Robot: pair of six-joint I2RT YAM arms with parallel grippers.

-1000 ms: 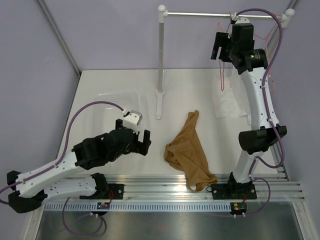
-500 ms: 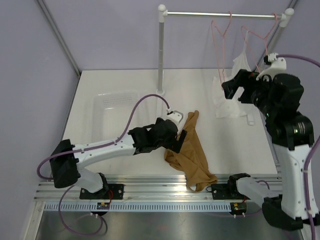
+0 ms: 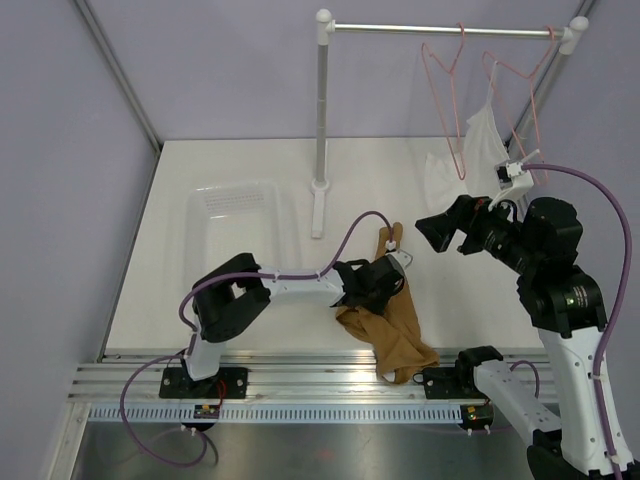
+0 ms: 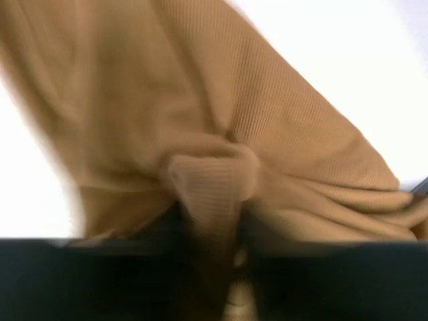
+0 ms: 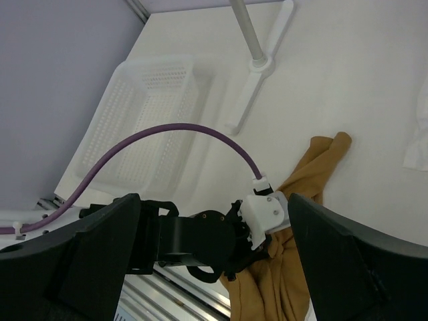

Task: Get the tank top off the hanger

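Note:
The tan tank top (image 3: 392,325) lies crumpled on the table near the front rail, off the hanger. My left gripper (image 3: 384,288) is down on its upper part and shut on a fold of the fabric. The left wrist view shows that ribbed tan fold (image 4: 212,184) pinched between the dark jaws of my left gripper (image 4: 210,227). The bare pink hanger (image 3: 446,95) hangs on the rail. My right gripper (image 3: 441,233) hovers open in the air to the right of the tank top (image 5: 314,170); the right gripper (image 5: 214,267) holds nothing.
A second pink hanger (image 3: 512,85) on the rail carries a white garment (image 3: 482,140). The rack's upright pole (image 3: 321,110) stands at the table's middle back. A white mesh basket (image 3: 232,188) sits on the left. A metal rail (image 3: 330,375) runs along the front edge.
My left arm swung right across the table to the tank top and its gripper shut on a fold. My right arm moved away from the rail and now hovers by the garment.

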